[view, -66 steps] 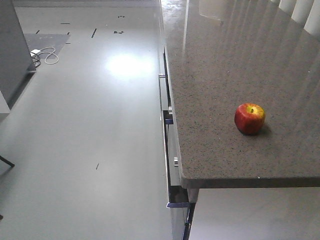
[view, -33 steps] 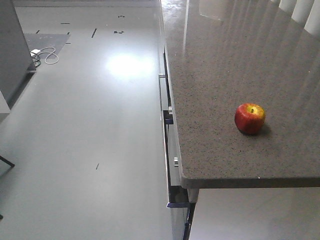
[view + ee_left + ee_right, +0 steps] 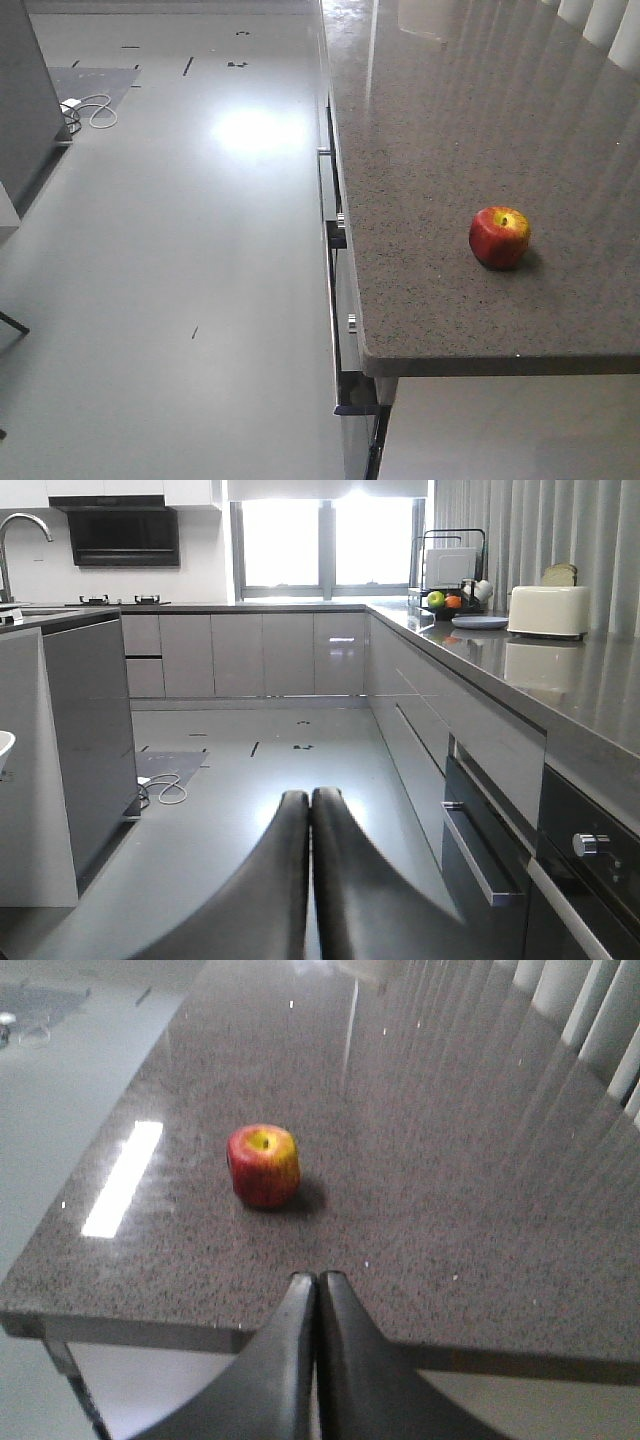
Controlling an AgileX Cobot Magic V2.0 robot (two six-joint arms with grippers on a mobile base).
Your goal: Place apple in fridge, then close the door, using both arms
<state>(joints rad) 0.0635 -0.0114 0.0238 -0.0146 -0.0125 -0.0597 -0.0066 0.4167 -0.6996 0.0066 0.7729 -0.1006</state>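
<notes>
The apple (image 3: 499, 237) sits unmoved on the countertop (image 3: 450, 140); left and right jaws both closed, empty.

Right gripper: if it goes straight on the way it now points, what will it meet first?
Probably the speckled grey stone countertop, just right of the small red-and-yellow apple. The shut black right gripper points slightly past the apple; depth is unclear, so it might graze it.
</notes>
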